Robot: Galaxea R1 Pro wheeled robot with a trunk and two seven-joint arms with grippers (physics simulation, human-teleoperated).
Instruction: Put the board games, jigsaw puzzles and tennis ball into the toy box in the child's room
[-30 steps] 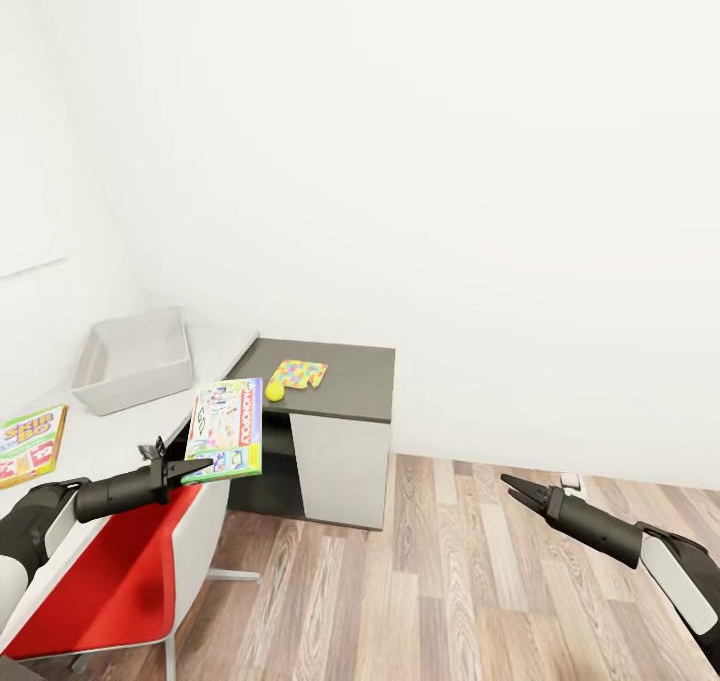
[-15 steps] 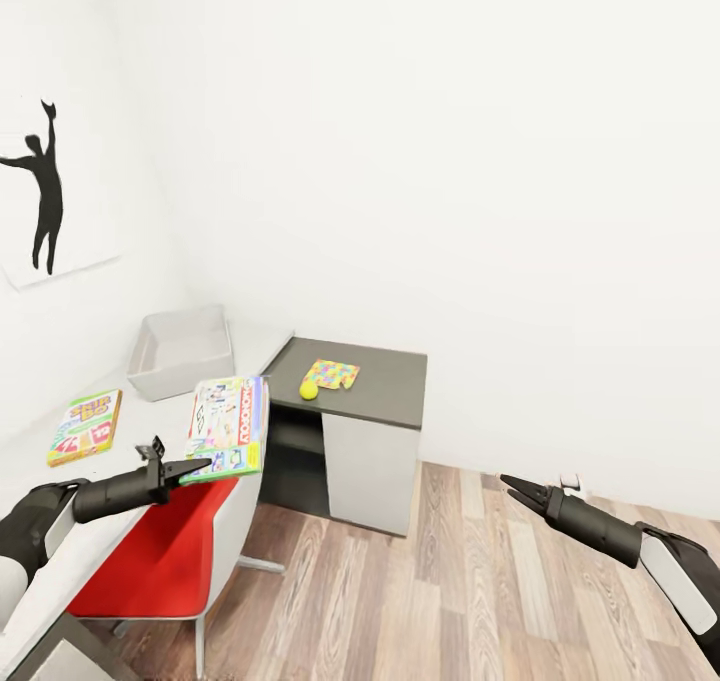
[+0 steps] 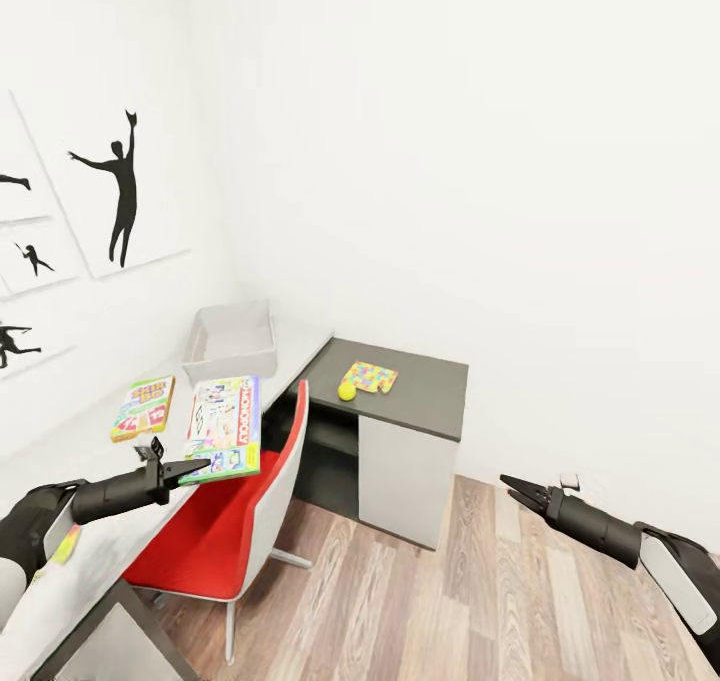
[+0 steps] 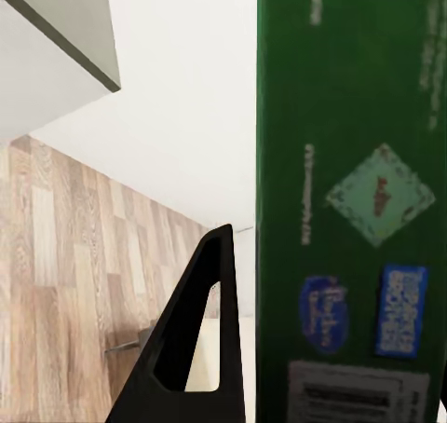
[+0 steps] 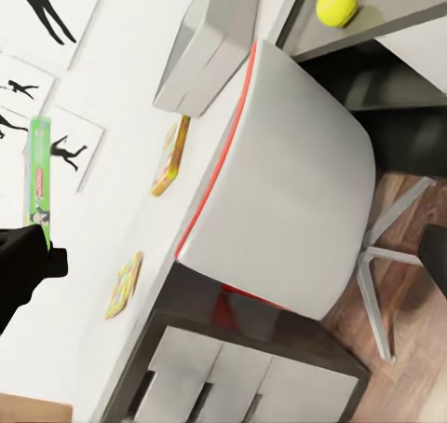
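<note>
My left gripper is shut on the edge of a white and red board game, held flat over the table and the chair. Its green underside lies beside a finger. The Skip-Bo board game lies on the table near the grey toy box. The tennis ball and a jigsaw puzzle rest on the dark cabinet. Another puzzle lies on the table. My right gripper hangs open over the floor, holding nothing.
A red and white chair stands tucked against the table. The dark grey cabinet adjoins the table's far end. A white drawer unit sits under the table. Silhouette posters hang on the left wall. Wood floor spreads to the right.
The whole view has swung left, so table, toy box and cabinet slid rightward in the picture and the posters appeared. Both arms keep their pose; the game stays held.
</note>
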